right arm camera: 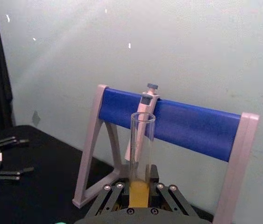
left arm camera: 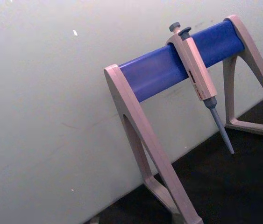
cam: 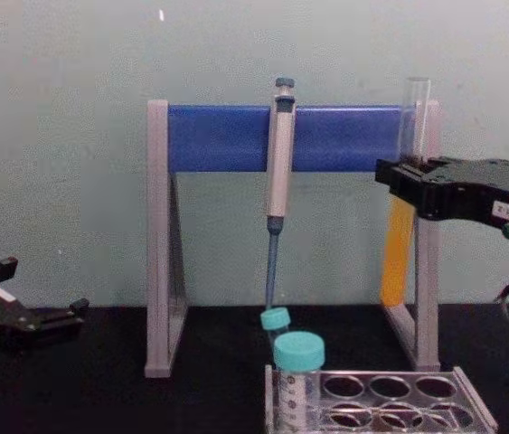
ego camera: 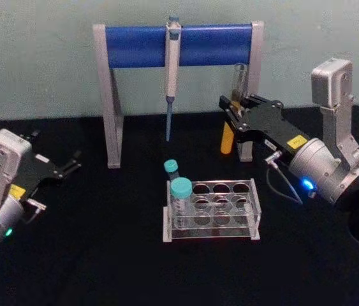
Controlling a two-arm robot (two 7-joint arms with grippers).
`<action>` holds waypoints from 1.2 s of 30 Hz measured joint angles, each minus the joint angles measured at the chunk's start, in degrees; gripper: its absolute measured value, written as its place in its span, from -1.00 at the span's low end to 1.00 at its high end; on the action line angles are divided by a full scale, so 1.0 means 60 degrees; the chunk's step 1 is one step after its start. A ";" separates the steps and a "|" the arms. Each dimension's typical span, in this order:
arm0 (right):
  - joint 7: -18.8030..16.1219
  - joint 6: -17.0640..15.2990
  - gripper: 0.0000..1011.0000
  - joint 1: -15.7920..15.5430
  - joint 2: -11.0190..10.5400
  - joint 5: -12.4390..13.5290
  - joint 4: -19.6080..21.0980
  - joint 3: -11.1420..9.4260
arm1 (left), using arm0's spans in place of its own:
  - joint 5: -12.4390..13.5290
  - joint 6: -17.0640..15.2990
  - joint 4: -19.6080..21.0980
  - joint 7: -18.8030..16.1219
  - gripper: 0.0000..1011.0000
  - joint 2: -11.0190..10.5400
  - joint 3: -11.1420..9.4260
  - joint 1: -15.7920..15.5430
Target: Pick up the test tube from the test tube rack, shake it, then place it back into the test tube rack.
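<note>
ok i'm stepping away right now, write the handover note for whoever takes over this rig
Right gripper: fingers shut on the test tube, held upright in the air, behind and to the right of the test tube rack, near the right leg of the stand.
Left gripper: open, empty, low at the left of the table.
Rack: mid-table, with two teal-capped vials at its left end; the other holes look free.
Done: tube is out of the rack.
Shake: cannot tell from a still.
Left: shake if needed, lower the tube into a free hole, release.
</note>
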State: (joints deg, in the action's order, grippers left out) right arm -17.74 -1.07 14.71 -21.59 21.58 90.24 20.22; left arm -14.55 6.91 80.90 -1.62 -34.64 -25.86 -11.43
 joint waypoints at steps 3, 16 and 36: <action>-0.0023 -0.0035 -0.55 -0.0054 0.0002 -0.0085 0.0038 -0.0071 | 0.0000 0.0001 0.0000 0.0000 0.98 0.0000 0.0000 0.0000; -0.0383 -0.0614 -0.55 -0.0699 -0.0614 -0.0403 0.0883 -0.0402 | 0.0000 0.0000 0.0000 0.0000 0.98 0.0000 0.0000 -0.0001; -0.1554 -0.1121 -0.55 -0.0659 -0.0825 0.0827 0.1071 0.0211 | 0.0000 0.0000 0.0000 0.0000 0.98 0.0000 -0.0001 0.0000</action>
State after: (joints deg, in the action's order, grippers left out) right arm -27.06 -7.79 10.76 -26.54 26.54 96.66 21.49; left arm -14.55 6.91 80.90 -1.62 -34.65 -25.86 -11.43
